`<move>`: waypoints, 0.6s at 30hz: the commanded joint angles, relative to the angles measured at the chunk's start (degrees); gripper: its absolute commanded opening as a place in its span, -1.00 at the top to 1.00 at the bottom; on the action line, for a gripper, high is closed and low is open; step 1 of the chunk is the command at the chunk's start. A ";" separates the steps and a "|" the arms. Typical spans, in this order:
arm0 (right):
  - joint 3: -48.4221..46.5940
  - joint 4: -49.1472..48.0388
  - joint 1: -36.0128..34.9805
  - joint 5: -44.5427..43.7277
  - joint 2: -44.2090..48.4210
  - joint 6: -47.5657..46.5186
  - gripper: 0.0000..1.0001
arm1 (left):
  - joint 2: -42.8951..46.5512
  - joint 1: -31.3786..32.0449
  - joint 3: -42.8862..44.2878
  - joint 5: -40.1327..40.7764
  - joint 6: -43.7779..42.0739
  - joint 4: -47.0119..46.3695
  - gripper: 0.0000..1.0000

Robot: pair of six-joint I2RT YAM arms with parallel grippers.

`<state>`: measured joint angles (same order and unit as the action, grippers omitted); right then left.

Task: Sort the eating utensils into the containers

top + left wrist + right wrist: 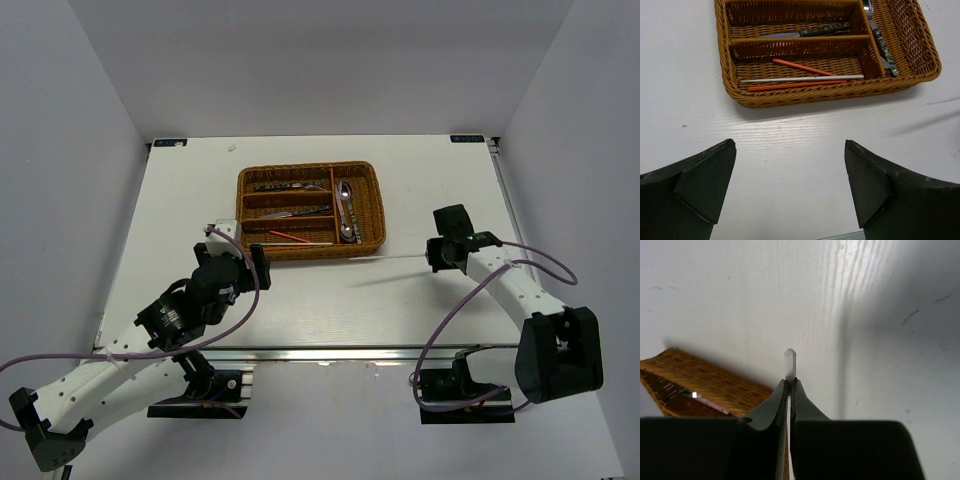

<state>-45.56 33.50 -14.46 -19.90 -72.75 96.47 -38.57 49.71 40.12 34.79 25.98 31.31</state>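
Right gripper (790, 384): pinched tight on a white chopstick (790, 359), with the jaws pretty much meeting and only the stick between them
Held stick, close up: the short blunt tip pokes out just past the fingertips
Held stick, top view: the rest runs off to the left as a thin line over the table (400, 300). It points at the tray's near right corner but stays outside the tray
Left gripper (790, 185): wide open, just bare tabletop showing between the fingers (705, 180)
Left gripper spot: hovers near the tray's near left corner, facing it and stopping short of it
Wicker tray (805, 95): sits mid-table toward the far side, with three long slots running side to side plus one crosswise slot at the right end
Near slot: two red chopsticks (795, 85) and a second white chopstick (805, 78), with one red lying at a slant
Middle slot: a knife (805, 33) with a dark patterned handle
Far slot: dark utensils (285, 185), too small to tell which kind
Crosswise slot: spoons (346, 205) lying along it
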 commanded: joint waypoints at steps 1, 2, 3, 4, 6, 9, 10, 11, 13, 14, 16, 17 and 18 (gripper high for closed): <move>-4.00 -0.63 -2.41 -0.14 -0.37 5.83 1.00 | -0.28 0.30 0.22 0.99 0.30 0.24 -0.96; -5.40 -0.36 -4.94 -0.49 -2.11 7.06 1.00 | -0.46 0.30 0.14 0.99 0.30 0.33 -0.96; -6.89 -0.27 -6.44 -0.92 -3.35 8.37 1.00 | -0.54 0.30 0.22 0.99 0.30 0.24 -0.96; -10.74 -0.01 -7.85 -1.36 -4.58 10.65 1.00 | -0.54 0.38 0.22 0.99 0.30 0.33 -0.96; -15.59 1.48 -12.94 -3.38 -9.85 13.56 1.00 | -0.72 0.30 0.40 1.34 0.30 0.42 -0.96; -27.18 6.57 -18.75 -5.14 -18.72 18.57 1.00 | -0.20 0.30 0.57 2.13 0.48 0.86 -0.96; -29.65 7.54 -21.03 -5.41 -22.57 20.93 1.00 | 0.24 0.30 0.57 2.30 0.57 0.77 -0.96; -33.59 8.85 -22.09 -5.59 -24.18 22.17 1.00 | 1.20 0.30 0.49 2.39 0.65 0.68 -0.96; -36.69 9.22 -25.07 -6.37 -28.73 23.76 1.00 | 2.09 0.38 0.40 2.65 0.65 0.68 -0.96; -40.19 11.13 -25.96 -6.73 -30.24 25.60 1.00 | 2.44 0.38 0.40 2.83 0.74 0.68 -0.96; -43.89 14.04 -27.98 -7.87 -34.80 27.28 1.00 | 3.49 0.38 0.40 3.01 0.74 0.68 -0.96; -47.04 15.88 -28.60 -8.05 -36.13 28.50 1.00 | 3.85 0.38 0.31 3.09 0.74 0.60 -0.96; -48.38 16.59 -29.22 -8.40 -37.36 29.21 1.00 | 4.11 0.38 0.31 3.10 0.74 0.51 -0.96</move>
<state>-88.84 42.37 -42.26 -24.40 -107.72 112.18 -35.55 49.76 40.12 36.73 26.20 31.81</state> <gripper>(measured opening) 0.034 0.981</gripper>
